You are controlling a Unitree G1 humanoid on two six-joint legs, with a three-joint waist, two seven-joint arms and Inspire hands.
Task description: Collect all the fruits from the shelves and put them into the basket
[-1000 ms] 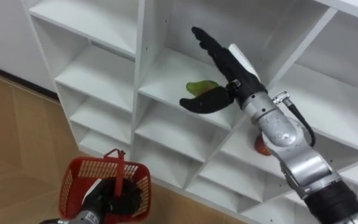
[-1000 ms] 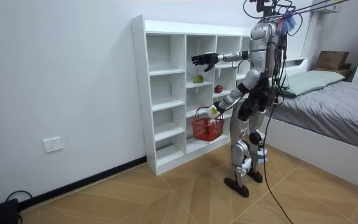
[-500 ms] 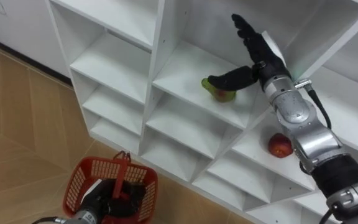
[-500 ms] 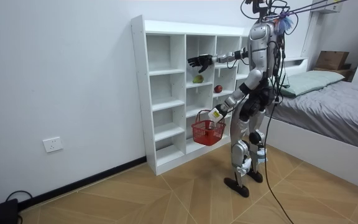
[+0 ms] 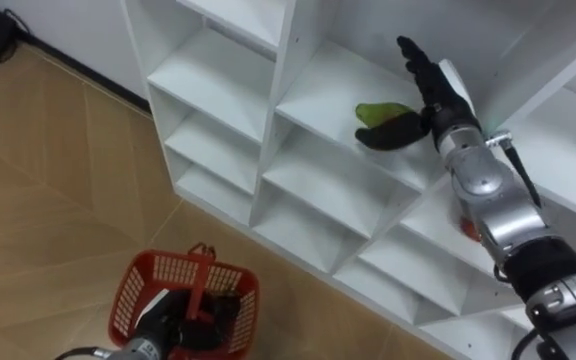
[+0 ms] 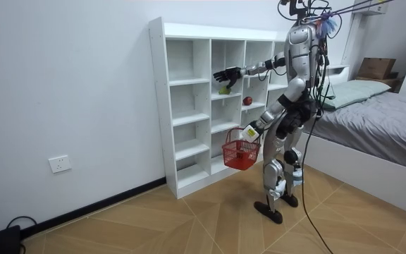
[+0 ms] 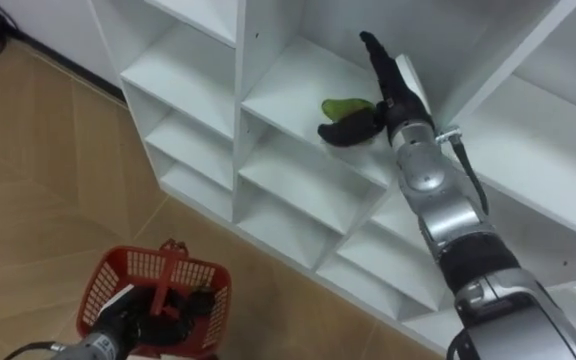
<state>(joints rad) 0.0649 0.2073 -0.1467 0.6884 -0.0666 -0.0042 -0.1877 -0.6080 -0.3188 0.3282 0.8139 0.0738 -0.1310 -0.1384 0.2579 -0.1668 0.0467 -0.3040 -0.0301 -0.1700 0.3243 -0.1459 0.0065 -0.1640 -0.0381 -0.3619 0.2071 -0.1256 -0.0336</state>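
right hand [image 5: 433, 100] up inside the closet [image 5: 218, 75], fingers straight and spread, thumb stretched across the front of the green fruit [image 5: 373, 110], nothing grasped; the fruit sits on the shelf just left of the palm. red fruit [image 6: 247, 101] one shelf lower, under that forearm. left hand [image 5: 190, 325] down low, clenched round the handle of the red basket [image 5: 138, 285]

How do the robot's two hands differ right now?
The right hand is raised into a compartment of the white shelves, while the left hand is low down in front of them. The right hand's fingers are straight, thumb beside the green fruit. The left hand's fingers are curled round the handle of the red basket. The right hand holds nothing, and the left carries the basket. Both hands are dark.
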